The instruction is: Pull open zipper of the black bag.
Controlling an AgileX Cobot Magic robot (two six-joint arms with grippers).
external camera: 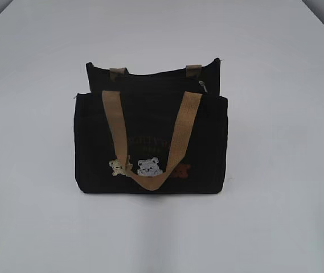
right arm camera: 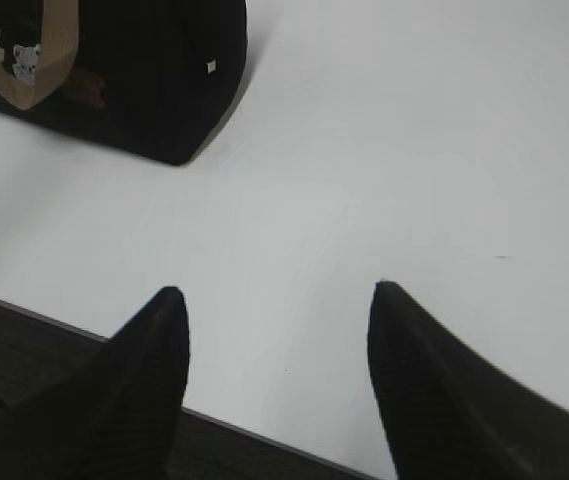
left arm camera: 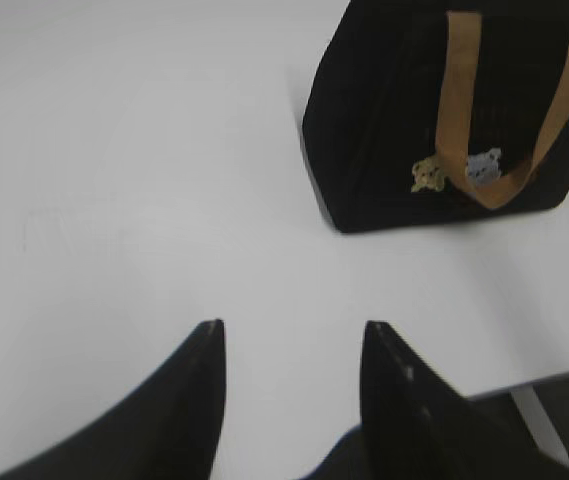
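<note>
Black bag (external camera: 150, 142), one, two tan handles (external camera: 150, 136)

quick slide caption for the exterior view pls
Black bag with tan handles stands upright on the white table, zipper slider near its right end; no gripper in view.

One black bag (external camera: 150, 142) stands on one white table (external camera: 36, 216), well in from its edges. The bag carries two tan handles: the front handle (external camera: 150, 136) hangs down its face, the rear handle (external camera: 119, 72) shows only as two stubs. Three bear patches (external camera: 149, 166) sit on the front. One zipper (external camera: 202, 85) slider shows near the top right. Two grippers appear, the left gripper (left arm camera: 289, 345) and the right gripper (right arm camera: 276, 310), one per wrist view.
</note>
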